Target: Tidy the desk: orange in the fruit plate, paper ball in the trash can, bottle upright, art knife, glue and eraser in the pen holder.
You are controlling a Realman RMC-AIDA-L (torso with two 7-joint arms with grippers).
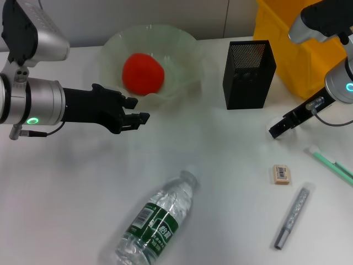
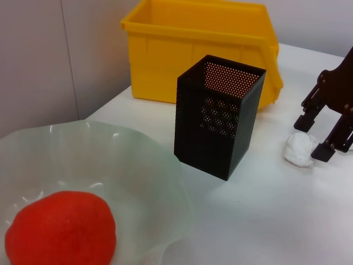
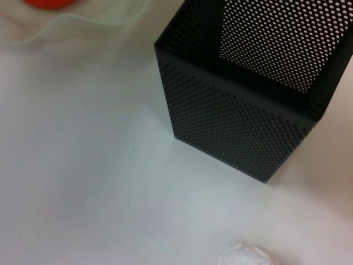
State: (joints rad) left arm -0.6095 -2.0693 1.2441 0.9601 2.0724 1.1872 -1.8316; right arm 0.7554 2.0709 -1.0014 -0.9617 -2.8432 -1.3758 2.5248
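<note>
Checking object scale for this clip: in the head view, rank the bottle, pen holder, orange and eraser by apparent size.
1. bottle, lying nearest the camera, which may exaggerate it
2. pen holder
3. orange
4. eraser

Bottle versus pen holder is unsure.

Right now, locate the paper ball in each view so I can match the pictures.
Head view: paper ball at the right gripper, right of the pen holder.
Left wrist view: the ball between the right gripper's fingers.
Right wrist view: the ball at the picture's edge.
Shared landmark: the pen holder.
</note>
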